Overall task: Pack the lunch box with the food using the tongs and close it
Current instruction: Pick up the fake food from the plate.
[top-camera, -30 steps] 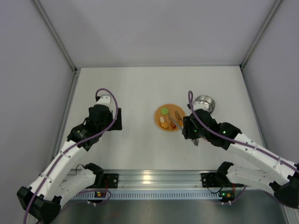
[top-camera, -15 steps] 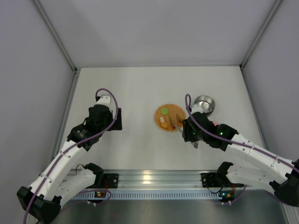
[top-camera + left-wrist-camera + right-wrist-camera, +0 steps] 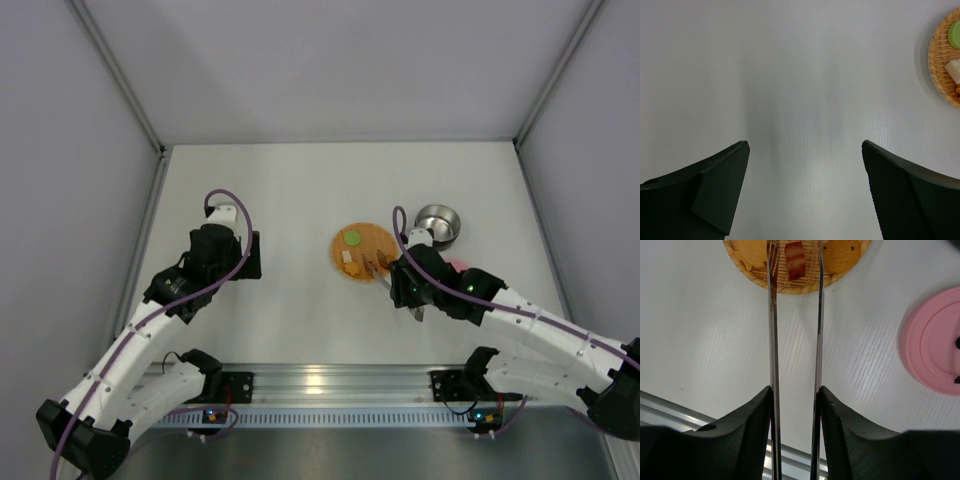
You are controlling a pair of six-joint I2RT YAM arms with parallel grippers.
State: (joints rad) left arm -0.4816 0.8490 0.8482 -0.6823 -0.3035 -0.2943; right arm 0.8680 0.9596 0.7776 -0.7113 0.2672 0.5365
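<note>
The right gripper (image 3: 796,390) is squeezing the tongs (image 3: 772,330). One black finger pushes on each silver arm from the outside. The two thin arms run out in front of the fingers, side by side, with a gap between them.

The tips of the tongs are over the orange woven plate (image 3: 785,286). A red-brown piece (image 3: 794,266) of food lies on the plate, right in the gap between the two tips. I cannot tell if the tips touch it. A yellow piece (image 3: 751,252) sits just left of the tongs. A round orange piece (image 3: 840,255) sits just right of them. A green disc (image 3: 352,238) lies on the far side of the plate.

The pink lid (image 3: 932,352) lies flat on the table, off to the right of the tongs. The small steel bowl (image 3: 437,222) stands with its top off, near the plate on the right.

The left gripper (image 3: 805,145) is spread wide, with nothing in it. It hangs over the white table (image 3: 790,75), well apart from the plate.
</note>
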